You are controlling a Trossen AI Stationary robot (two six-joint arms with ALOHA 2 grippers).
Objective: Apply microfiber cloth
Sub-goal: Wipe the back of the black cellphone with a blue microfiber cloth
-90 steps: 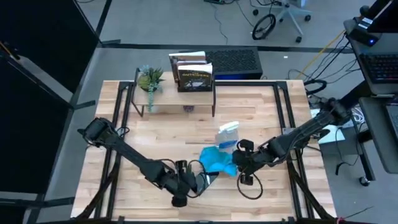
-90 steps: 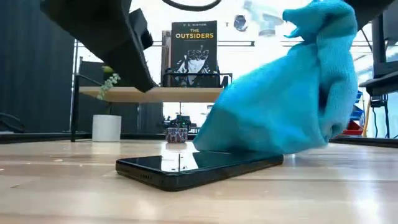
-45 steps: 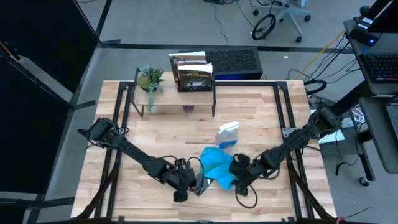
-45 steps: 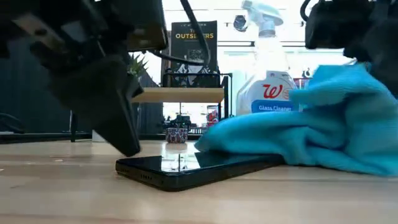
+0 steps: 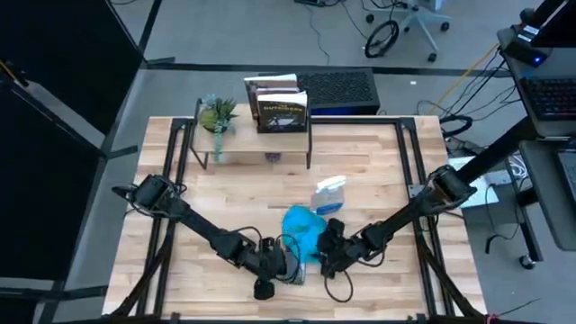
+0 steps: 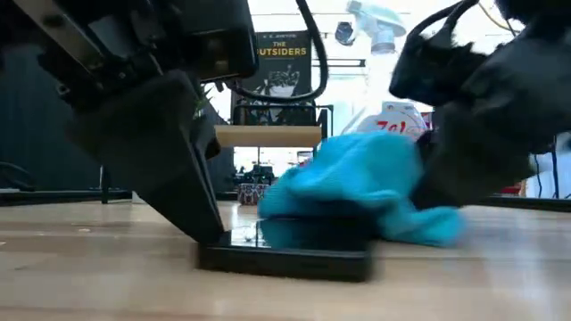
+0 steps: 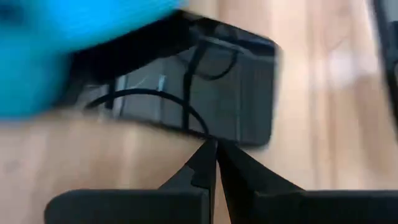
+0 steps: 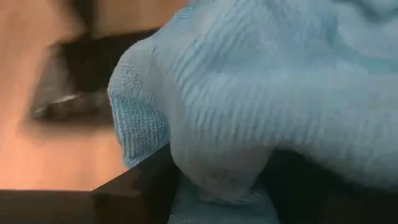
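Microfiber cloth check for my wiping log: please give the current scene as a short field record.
cloth: microfiber cloth bunched, lying over part of the phone
right gripper: right gripper shut on the cloth, pressing it down
left gripper: left gripper shut, tips at the phone's edge
phone: flat on the table
spray bottle: spray bottle behind the cloth

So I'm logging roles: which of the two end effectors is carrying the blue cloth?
The right end effector: it is shut on the microfiber cloth over the phone. The left end effector is shut and presses the phone's edge.
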